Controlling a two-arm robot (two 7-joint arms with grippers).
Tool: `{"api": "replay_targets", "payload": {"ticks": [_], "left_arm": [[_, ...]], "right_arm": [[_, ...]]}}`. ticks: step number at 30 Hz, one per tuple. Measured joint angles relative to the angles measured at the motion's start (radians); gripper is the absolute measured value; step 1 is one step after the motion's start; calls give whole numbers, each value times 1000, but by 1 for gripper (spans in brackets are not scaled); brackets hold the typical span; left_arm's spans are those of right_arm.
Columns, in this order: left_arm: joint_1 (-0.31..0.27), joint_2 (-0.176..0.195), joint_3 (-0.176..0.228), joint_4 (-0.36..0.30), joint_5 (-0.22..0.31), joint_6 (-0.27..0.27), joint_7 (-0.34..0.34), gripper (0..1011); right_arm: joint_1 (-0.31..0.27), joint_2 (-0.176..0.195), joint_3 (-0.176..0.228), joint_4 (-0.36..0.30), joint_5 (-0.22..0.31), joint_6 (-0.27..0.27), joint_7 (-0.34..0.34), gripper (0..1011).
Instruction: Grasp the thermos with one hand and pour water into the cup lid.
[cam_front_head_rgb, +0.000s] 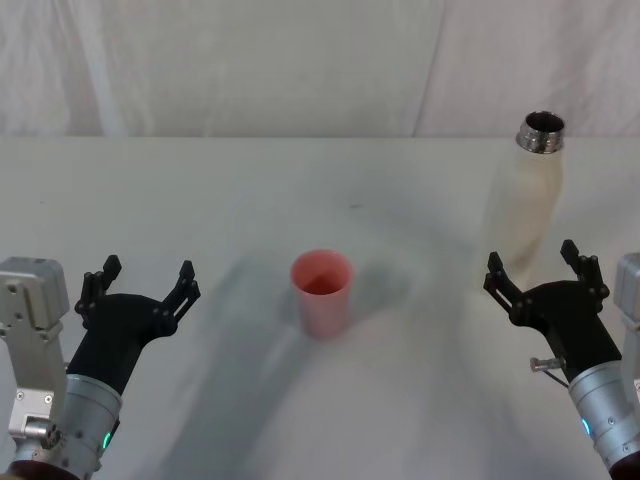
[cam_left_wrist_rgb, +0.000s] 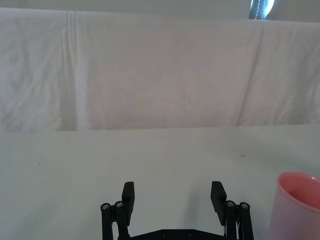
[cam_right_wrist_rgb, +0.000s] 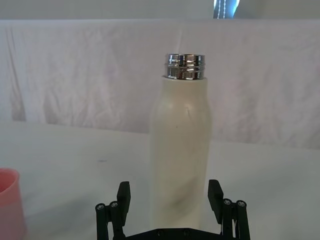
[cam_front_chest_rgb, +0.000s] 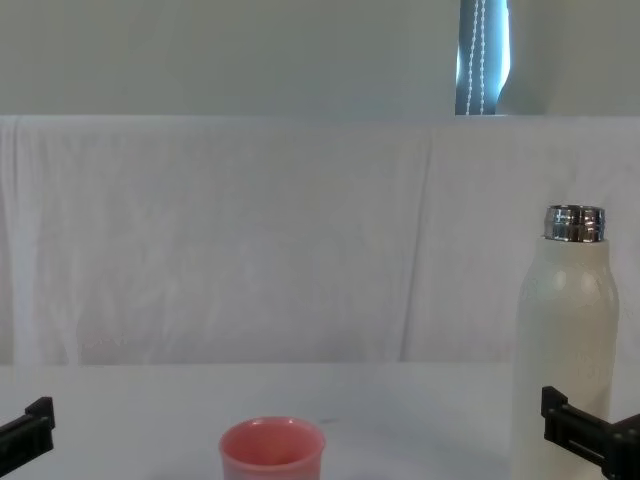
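The cream-white thermos (cam_front_head_rgb: 524, 205) stands upright at the table's right, its steel neck uncapped; it also rises in the right wrist view (cam_right_wrist_rgb: 181, 150) and the chest view (cam_front_chest_rgb: 566, 340). My right gripper (cam_front_head_rgb: 540, 268) is open just in front of the thermos, lined up with its body, fingers apart from it (cam_right_wrist_rgb: 170, 197). The pink cup lid (cam_front_head_rgb: 321, 292) stands upright mid-table, its rim showing in the chest view (cam_front_chest_rgb: 272, 450) and at an edge of the left wrist view (cam_left_wrist_rgb: 296, 206). My left gripper (cam_front_head_rgb: 142, 282) hangs open at the left, holding nothing.
A white cloth covers the table (cam_front_head_rgb: 200, 200) and hangs as a backdrop (cam_front_chest_rgb: 250, 240) behind it. Bare cloth lies between the cup lid and the thermos.
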Motion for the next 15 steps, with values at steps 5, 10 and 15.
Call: {"api": "replay_targets", "payload": {"ticks": [5,10,15], "left_arm": [[0,0,0,0,0,0,0,1001],[0,0,0,0,0,0,0,1001],[0,0,0,0,0,0,0,1001]], "right_arm": [[17,-17,18,20,5,0,17,1002],[33,-32,31,41,6,4,32,1002],[50,-48,45,61,1,6,48,1002]]}}
